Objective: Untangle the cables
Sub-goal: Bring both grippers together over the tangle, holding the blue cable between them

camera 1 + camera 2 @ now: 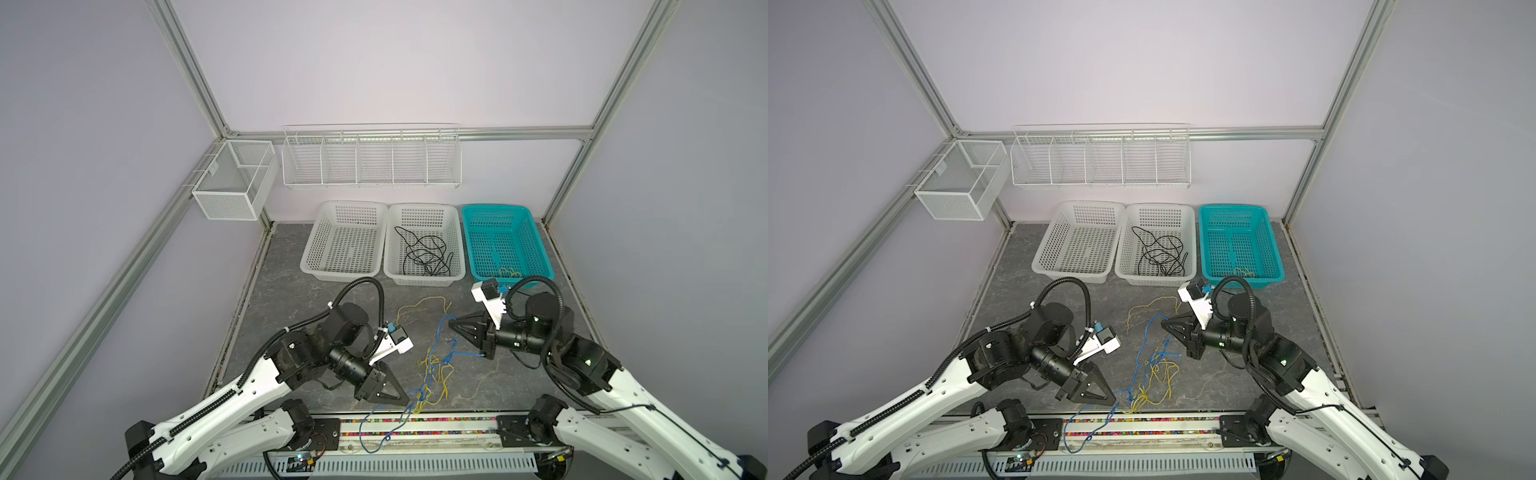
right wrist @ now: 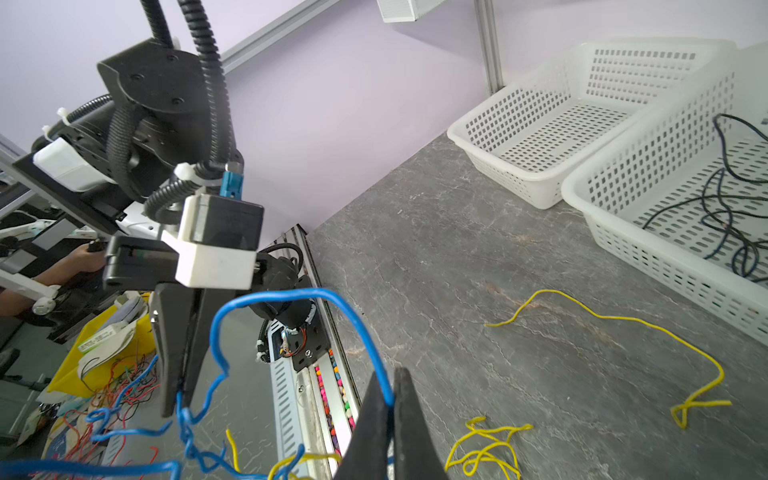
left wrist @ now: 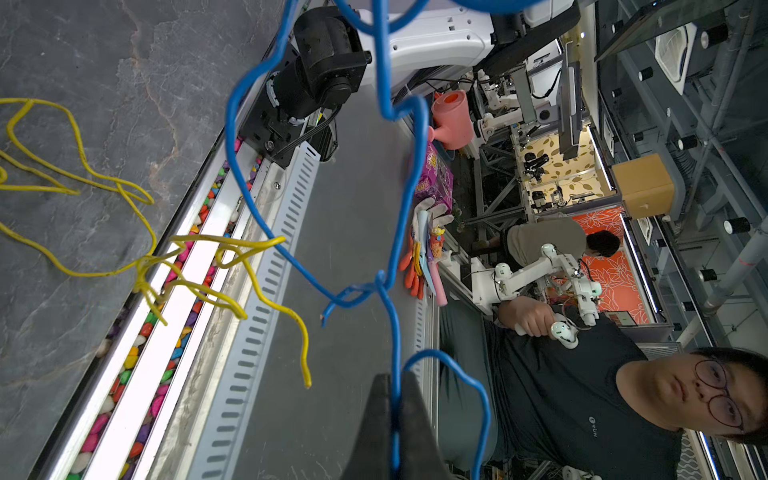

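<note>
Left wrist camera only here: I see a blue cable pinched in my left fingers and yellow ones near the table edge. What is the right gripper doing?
Observer: The right gripper is shut on a blue cable too. That cable arcs across to the left gripper.
Operator: Anything sorted yet?
Observer: Black cables lie in the middle white basket.
Operator: Anything else put away?
Observer: The teal basket holds a small yellow cable at its near end.
</note>
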`<state>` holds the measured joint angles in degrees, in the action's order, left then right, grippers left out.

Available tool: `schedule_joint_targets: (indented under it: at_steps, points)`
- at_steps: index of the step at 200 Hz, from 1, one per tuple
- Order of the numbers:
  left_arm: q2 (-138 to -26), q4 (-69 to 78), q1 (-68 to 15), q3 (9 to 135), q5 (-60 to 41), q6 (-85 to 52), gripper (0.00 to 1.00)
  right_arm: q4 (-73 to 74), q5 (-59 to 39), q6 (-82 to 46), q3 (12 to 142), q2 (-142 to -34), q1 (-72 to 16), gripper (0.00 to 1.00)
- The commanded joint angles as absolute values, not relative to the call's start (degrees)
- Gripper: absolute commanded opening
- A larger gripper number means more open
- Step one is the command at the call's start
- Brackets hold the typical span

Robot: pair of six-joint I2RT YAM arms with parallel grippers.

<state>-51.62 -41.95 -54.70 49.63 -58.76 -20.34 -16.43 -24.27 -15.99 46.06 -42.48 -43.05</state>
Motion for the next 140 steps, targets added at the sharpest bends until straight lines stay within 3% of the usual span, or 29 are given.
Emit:
schedule_joint_targets:
  at_steps: [1,53,140]
  points:
    - [-52.7,-38.1,-55.0,50.3,-58.8,-20.7,0.0,-14.1,-26.6,-13.3,48.6,-44.2,-45.9,0.06]
    - [-53.6,-35.0,-55.1,50.4,-57.2,-21.3,0.0,-13.9,-21.0,-10.5,48.7,-47.8,-56.5,0.06]
    - [-52.6,-32.2,-53.8,49.8,-46.7,-19.9,0.0,-12.3,-21.5,-9.4,47.5,-49.9,-63.4,0.06]
